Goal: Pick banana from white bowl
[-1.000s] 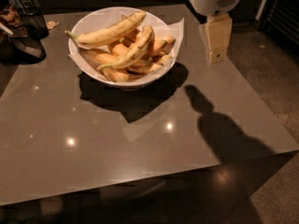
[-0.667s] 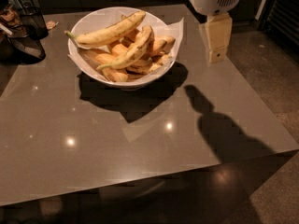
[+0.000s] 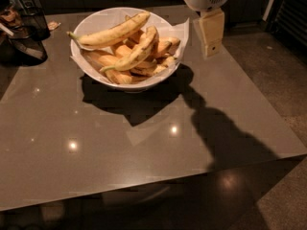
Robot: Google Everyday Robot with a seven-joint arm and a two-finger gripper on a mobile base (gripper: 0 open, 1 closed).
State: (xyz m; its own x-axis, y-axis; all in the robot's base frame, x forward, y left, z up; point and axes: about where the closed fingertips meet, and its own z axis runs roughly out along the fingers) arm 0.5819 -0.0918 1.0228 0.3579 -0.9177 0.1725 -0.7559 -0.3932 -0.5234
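Note:
The white bowl (image 3: 97, 19), lined with white paper, stands at the back of the brown table and holds several bananas. The banana (image 3: 138, 51) is curved and yellow and lies across the pile, its thin pale stem pointing front left and its blunt end at the back. A longer, straighter banana with a green stem (image 3: 112, 32) lies behind it. Shorter orange-tinted bananas (image 3: 120, 74) lie underneath. My gripper (image 3: 211, 33) hangs above the table just right of the bowl's rim, well above bowl height, and touches nothing.
Dark containers (image 3: 21, 20) stand at the table's back left corner. The table's right edge (image 3: 268, 104) drops to a speckled floor. A dark slatted panel (image 3: 293, 13) stands at the far right. The arm's shadow lies on the table right of the bowl.
My gripper has shifted slightly left, closer to the bowl's right rim. The bowl and bananas have not moved.

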